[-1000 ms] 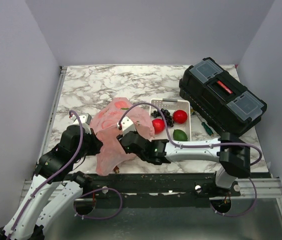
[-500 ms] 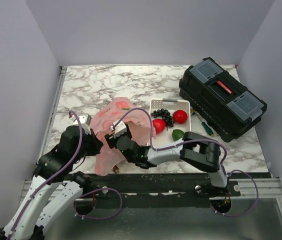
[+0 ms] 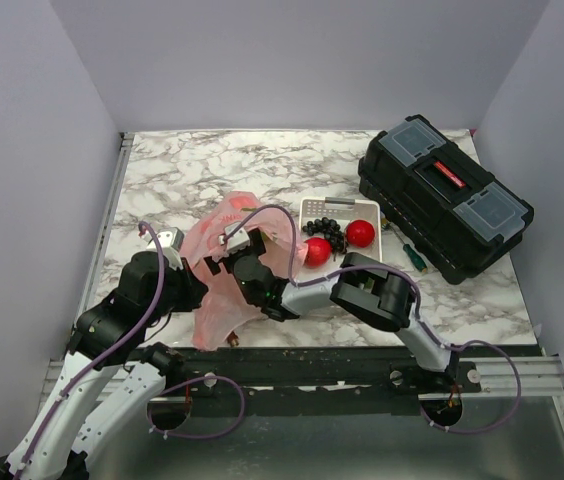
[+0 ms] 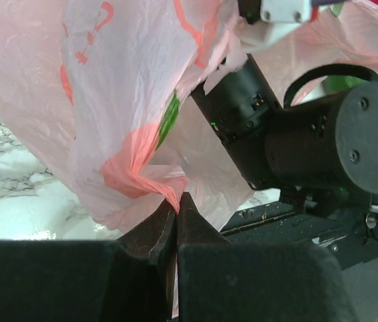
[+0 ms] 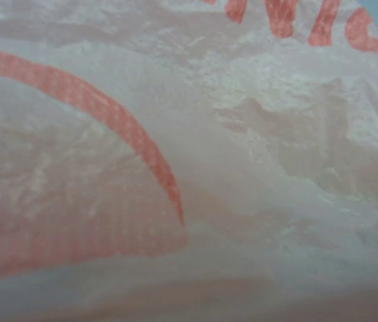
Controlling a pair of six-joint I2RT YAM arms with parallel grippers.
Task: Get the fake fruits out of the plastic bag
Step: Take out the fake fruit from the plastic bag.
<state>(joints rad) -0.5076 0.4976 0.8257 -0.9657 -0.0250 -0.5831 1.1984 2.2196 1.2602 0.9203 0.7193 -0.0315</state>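
The pink plastic bag (image 3: 224, 270) lies crumpled at the table's near left. My left gripper (image 3: 199, 287) is shut on a fold of the plastic bag (image 4: 129, 100), the film pinched between its fingertips (image 4: 177, 201). My right arm (image 3: 307, 290) reaches left into the bag, and its gripper end (image 3: 234, 252) is buried in the film. The right wrist view shows only the bag's pink film (image 5: 189, 161), so those jaws are hidden. Out of the bag, on the white tray (image 3: 347, 205), lie a black grape bunch (image 3: 330, 230), a red apple (image 3: 360, 233) and a second red fruit (image 3: 317, 250).
A black toolbox (image 3: 442, 195) stands at the right of the marble table. A green-handled screwdriver (image 3: 409, 252) lies between it and the tray. My right arm's elbow (image 3: 372, 290) hangs over the tray's near end. Grey walls close in the left, back and right.
My right arm has swung left and its gripper has gone deeper into the bag. Its elbow now covers the green fruit on the tray. The left gripper has kept its hold.
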